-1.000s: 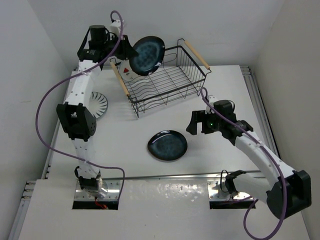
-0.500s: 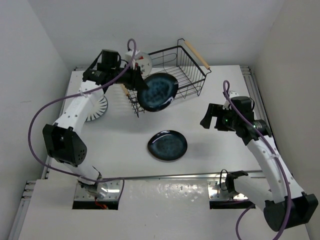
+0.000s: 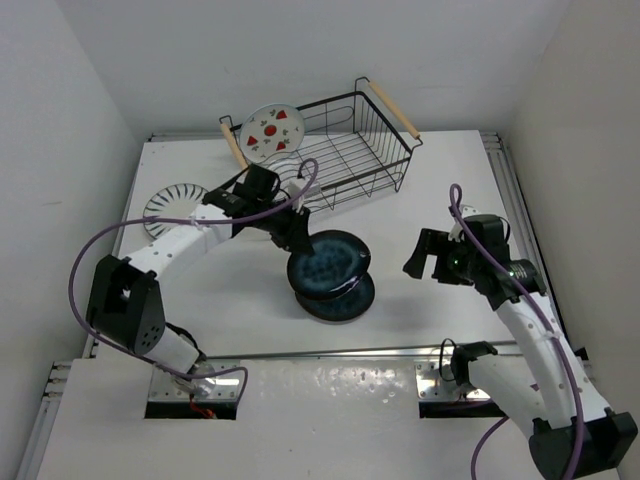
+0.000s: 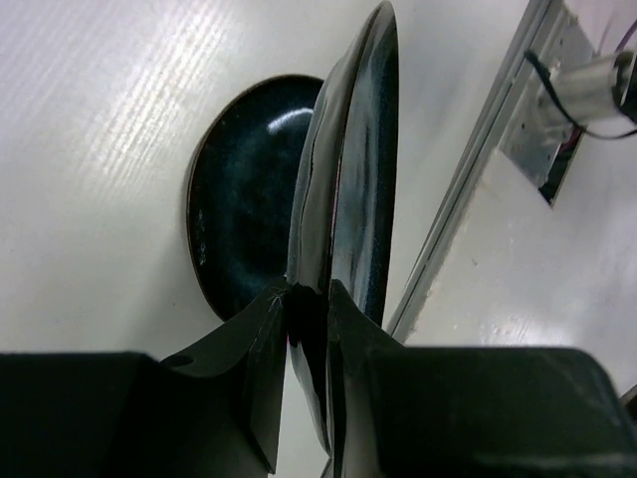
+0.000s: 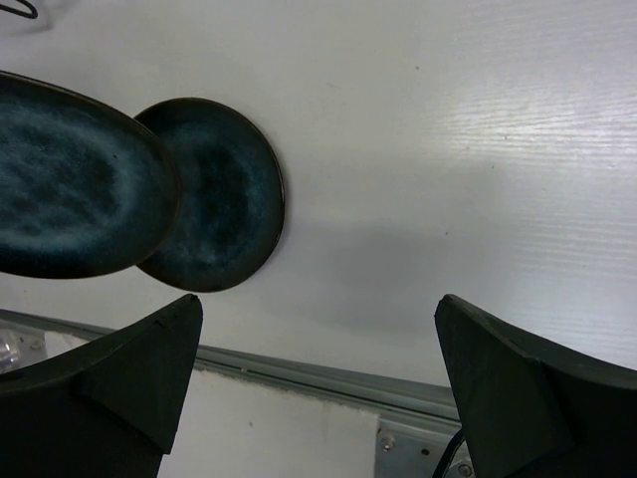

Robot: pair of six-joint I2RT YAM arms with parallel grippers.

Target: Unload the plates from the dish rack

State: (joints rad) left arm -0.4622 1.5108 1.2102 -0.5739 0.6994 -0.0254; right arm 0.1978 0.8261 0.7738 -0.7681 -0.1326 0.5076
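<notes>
Dish rack (image 3: 350, 140) at 12 o'clock w/ 1 fruit plate (image 3: 272, 130); left gripper (image 3: 298, 232) clamps blue plate (image 3: 330, 262) over table (image 3: 450, 170), right gripper (image 3: 426, 262) spread wide.

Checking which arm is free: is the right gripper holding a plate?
No, the right gripper stands open with only bare table between its jaws.

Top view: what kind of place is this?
Probably a lab test cell, not a kitchen: white table, plain white walls boxing it in, left arm and right arm bolted on, one rack.
</notes>
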